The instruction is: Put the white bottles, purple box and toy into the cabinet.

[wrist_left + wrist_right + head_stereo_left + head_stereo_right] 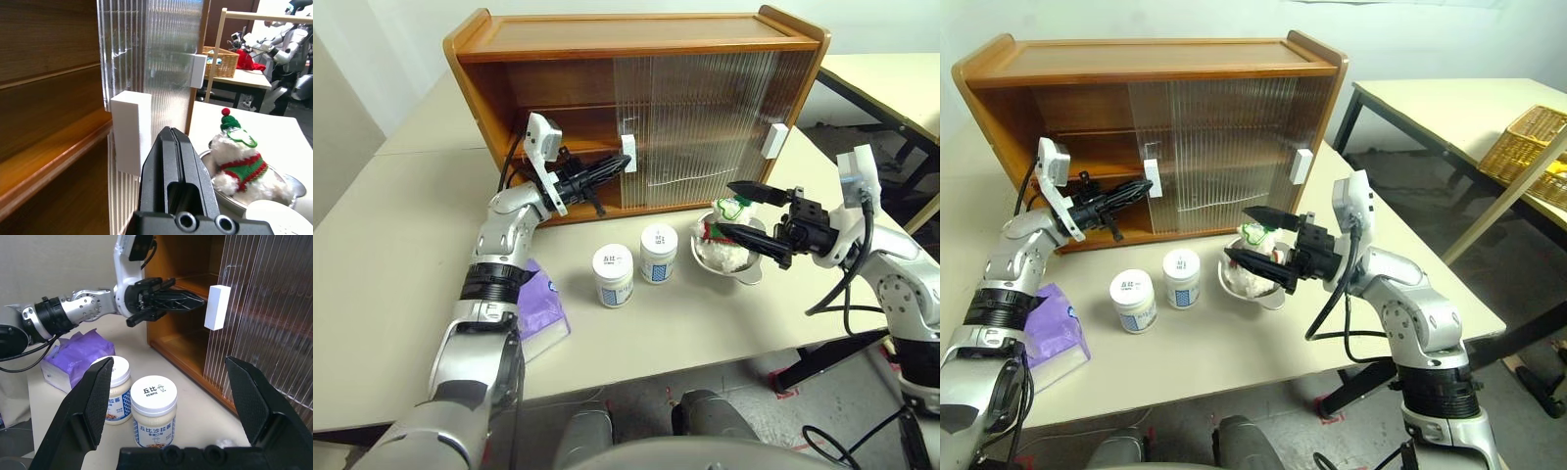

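Note:
The brown cabinet (636, 47) stands at the back of the table with its left half open and both ribbed doors over the right half. My left gripper (621, 167) is shut, its tip at the white handle (628, 154) of the nearer door; the handle (129, 132) sits just beside the fingers. Two white bottles (613, 275) (659, 253) stand upright in front of the cabinet. The purple box (544, 309) lies near the front edge, partly under my left arm. The toy (726, 231) sits in a steel bowl (750, 275). My right gripper (737, 210) is open, pointing left just over the toy.
A second table (1449, 98) stands to the right with a wicker basket (1533, 137) on it. The table's front edge runs close below the bottles. The cabinet's middle shelf (578, 117) and floor show bare in the open left half.

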Available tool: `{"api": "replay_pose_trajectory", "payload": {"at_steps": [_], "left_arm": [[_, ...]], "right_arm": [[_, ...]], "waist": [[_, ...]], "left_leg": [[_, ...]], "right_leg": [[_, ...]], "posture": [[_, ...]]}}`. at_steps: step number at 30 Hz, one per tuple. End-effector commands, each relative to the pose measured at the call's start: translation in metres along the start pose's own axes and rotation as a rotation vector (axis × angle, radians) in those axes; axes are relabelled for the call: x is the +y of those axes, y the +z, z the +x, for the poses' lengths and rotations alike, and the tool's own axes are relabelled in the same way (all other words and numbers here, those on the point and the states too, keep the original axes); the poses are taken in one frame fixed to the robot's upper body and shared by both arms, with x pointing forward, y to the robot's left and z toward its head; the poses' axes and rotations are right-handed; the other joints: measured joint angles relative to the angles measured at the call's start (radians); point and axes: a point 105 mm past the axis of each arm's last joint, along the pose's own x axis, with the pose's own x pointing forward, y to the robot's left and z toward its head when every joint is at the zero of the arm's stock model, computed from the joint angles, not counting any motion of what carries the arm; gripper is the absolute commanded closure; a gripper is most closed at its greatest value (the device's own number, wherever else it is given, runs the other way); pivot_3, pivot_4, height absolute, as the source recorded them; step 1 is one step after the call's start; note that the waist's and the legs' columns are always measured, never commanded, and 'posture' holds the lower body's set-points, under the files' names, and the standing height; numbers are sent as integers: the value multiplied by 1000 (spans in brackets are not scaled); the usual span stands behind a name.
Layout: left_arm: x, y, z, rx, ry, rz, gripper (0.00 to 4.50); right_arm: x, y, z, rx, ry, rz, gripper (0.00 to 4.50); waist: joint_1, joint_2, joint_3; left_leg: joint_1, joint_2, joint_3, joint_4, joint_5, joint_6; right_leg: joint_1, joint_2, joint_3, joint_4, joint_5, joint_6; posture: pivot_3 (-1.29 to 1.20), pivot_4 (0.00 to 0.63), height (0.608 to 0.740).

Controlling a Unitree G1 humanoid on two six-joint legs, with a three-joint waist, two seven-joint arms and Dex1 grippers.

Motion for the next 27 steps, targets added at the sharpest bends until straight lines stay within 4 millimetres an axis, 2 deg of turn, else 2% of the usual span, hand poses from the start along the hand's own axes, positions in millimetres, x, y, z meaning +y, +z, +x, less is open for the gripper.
{"api": "replay_pose_trajectory", "payload": {"at_steps": [1, 11, 19, 27], "left_arm": [[5, 0, -9, 9, 46, 3, 4471], [21, -7, -7, 28, 162, 20, 4471], [21, -11, 8, 33, 135, 16, 4471], [19, -12, 12, 35, 114, 11, 4471]], "right_arm": [[0, -2, 1, 9, 3, 3, 0], [0, -3, -2, 13, -3, 3, 0], [-1, 9, -3, -35, -21, -9, 0], [-1, 22, -4, -107, -45, -8, 0]], "waist": [[0, 0, 0], [4, 0, 0], [4, 0, 0], [-3, 0, 0]], "left_leg": [[0, 0, 0, 0, 0, 0], [0, 0, 0, 0, 0, 0], [0, 0, 0, 0, 0, 0], [0, 0, 1, 0, 0, 0]], "right_leg": [[0, 0, 0, 0, 0, 0], [0, 0, 0, 0, 1, -1], [0, 0, 1, 0, 1, -2], [0, 0, 1, 0, 1, 0]], "posture": [[-190, 0, 740], [-199, 0, 740], [-205, 0, 740], [-233, 0, 740]]}}
